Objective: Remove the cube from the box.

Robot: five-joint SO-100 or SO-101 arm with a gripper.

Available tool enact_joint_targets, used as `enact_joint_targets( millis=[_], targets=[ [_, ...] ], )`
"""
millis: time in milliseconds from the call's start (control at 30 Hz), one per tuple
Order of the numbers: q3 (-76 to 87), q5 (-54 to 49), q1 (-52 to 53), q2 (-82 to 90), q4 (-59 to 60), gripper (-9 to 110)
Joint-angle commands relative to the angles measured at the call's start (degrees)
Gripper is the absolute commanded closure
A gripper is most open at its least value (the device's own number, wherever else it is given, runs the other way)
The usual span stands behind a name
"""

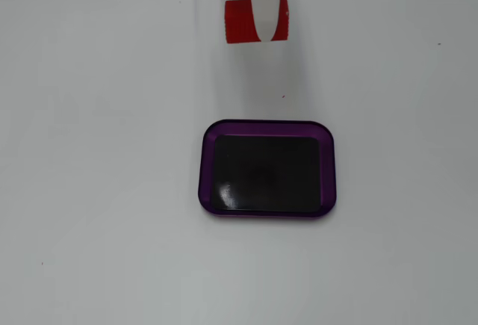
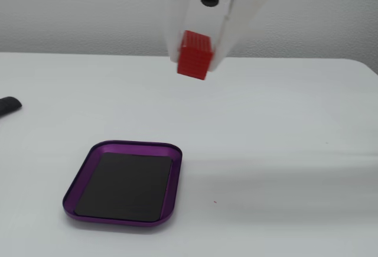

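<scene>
Cube (image 2: 194, 54) is gripped in the hand (image 2: 196, 68), held high to clear the emptied box (image 2: 172, 177) near the surface's front edge.

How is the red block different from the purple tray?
The cube is bright red, while the box has a purple rim and a glossy black floor. The cube is much smaller than the box. The cube hangs in the air, held in the pincer, while the box lies flat and empty on the white table. Both have a rectangular shape.
</scene>
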Motion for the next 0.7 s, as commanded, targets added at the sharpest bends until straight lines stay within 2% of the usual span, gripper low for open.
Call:
enact_joint_targets(
  millis=[0,400,533,667],
  targets=[
    [14.6,-0.4,0.4,10.5,-5.7,102],
    [65.7,-1.9,-0.4,36.7,-28.3,102],
    [75.7,-1.8,-0.2,42.7,-32.6,102],
    [78.8,-1.8,-0.3,45.7,-36.1,102]
  ],
)
